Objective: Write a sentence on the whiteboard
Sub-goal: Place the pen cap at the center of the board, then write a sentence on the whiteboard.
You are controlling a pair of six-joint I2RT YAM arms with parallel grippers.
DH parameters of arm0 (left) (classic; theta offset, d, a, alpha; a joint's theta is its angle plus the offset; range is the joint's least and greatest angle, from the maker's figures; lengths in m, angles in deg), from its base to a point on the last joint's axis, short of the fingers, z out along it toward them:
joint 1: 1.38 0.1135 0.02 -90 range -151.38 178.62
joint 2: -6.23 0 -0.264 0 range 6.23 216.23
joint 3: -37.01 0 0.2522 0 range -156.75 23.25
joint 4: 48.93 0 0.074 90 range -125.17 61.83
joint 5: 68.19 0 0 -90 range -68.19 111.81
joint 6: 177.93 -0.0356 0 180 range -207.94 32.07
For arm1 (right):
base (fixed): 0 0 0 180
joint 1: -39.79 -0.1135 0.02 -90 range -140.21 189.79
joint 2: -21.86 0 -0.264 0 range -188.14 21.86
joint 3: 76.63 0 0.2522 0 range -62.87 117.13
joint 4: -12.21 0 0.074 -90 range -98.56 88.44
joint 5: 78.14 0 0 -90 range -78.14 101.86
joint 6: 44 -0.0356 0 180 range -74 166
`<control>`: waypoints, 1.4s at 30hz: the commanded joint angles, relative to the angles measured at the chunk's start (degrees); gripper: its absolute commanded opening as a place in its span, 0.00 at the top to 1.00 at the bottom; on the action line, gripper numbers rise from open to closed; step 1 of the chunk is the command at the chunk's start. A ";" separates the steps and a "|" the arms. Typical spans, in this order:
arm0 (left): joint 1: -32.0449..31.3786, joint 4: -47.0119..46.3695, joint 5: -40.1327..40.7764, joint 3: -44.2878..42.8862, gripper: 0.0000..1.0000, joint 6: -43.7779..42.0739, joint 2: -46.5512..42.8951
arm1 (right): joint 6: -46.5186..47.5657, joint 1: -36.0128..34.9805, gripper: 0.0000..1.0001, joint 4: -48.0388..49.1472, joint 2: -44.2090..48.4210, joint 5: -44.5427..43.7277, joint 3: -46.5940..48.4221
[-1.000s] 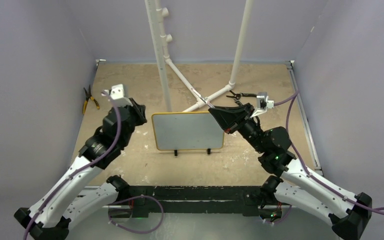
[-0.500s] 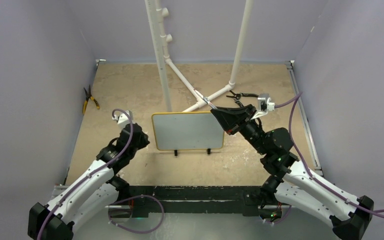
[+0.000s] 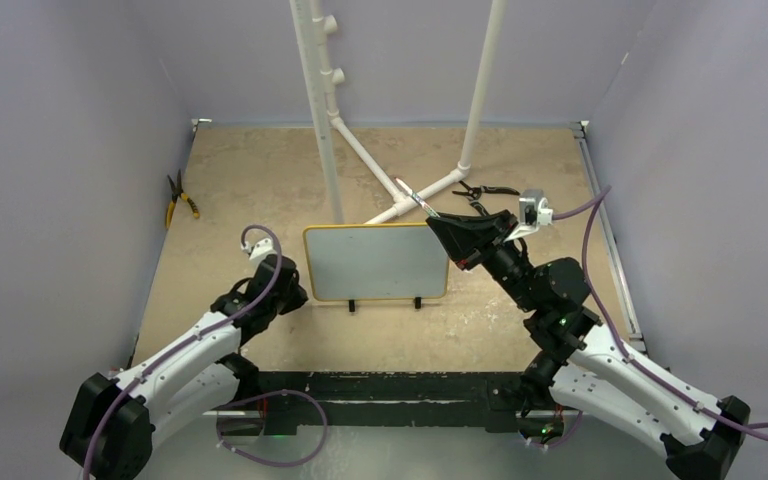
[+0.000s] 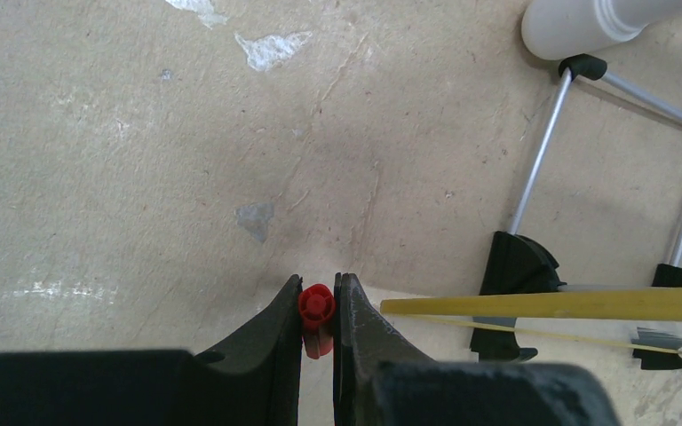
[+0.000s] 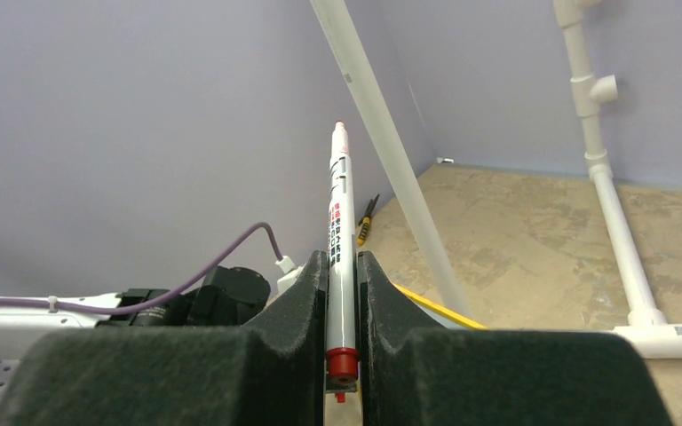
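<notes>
Whiteboard (image 3: pixel 375 262) blocks centre; pipe frame (image 3: pixel 320 120) crowds behind it; open tabletop (image 3: pixel 230 170) at left.

Whiteboard (image 3: pixel 376 262): stood upright on two feet at the middle of the table (image 3: pixel 250 160). Pipe frame (image 3: pixel 360 150): set just behind it. Pliers (image 3: pixel 178 198): laid at the far left, near the wall. Left gripper (image 4: pixel 318 282): placed low, just left of the board, cap (image 4: pixel 316 306) pinched. Right gripper (image 5: pixel 344 259): held at the board's upper right corner, marker (image 5: pixel 339 204) clamped, pointed toward the pipes.
</notes>
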 commanded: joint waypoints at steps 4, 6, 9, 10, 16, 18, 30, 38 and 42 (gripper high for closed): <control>0.19 -1.89 -0.78 1.52 0.87 0.72 -1.75 | 1.29 0.12 1.00 1.02 -0.47 -1.55 0.06; 0.18 -2.06 -0.78 2.01 0.83 0.80 -2.35 | 1.31 0.12 1.00 1.20 -0.77 -1.33 0.08; 0.18 -1.87 -0.87 2.20 0.76 0.88 -2.78 | 1.08 0.12 1.00 1.33 -1.20 -1.04 0.10; 0.18 -1.69 -0.87 2.12 0.73 0.88 -2.90 | 0.93 0.11 1.00 1.42 -1.33 -0.95 -0.01; 0.18 -0.08 -0.53 0.96 0.56 1.17 -5.09 | 0.53 0.12 1.00 1.53 -1.73 -0.49 -0.14; 0.18 1.31 -0.08 -0.16 0.50 1.15 -5.74 | 0.40 0.12 1.00 1.16 -1.88 -0.41 -0.01; 0.18 16.61 4.42 -17.36 0.24 -6.08 -8.89 | 2.28 0.07 1.00 -3.84 -1.87 1.79 1.21; 6.99 13.45 0.24 -27.34 0.18 -22.40 -1.33 | 6.31 -1.78 1.00 -7.68 -6.30 1.86 2.34; 12.94 10.34 -7.11 -30.33 0.18 -26.54 0.85 | 7.78 -7.80 1.00 -8.05 -8.08 -4.03 2.56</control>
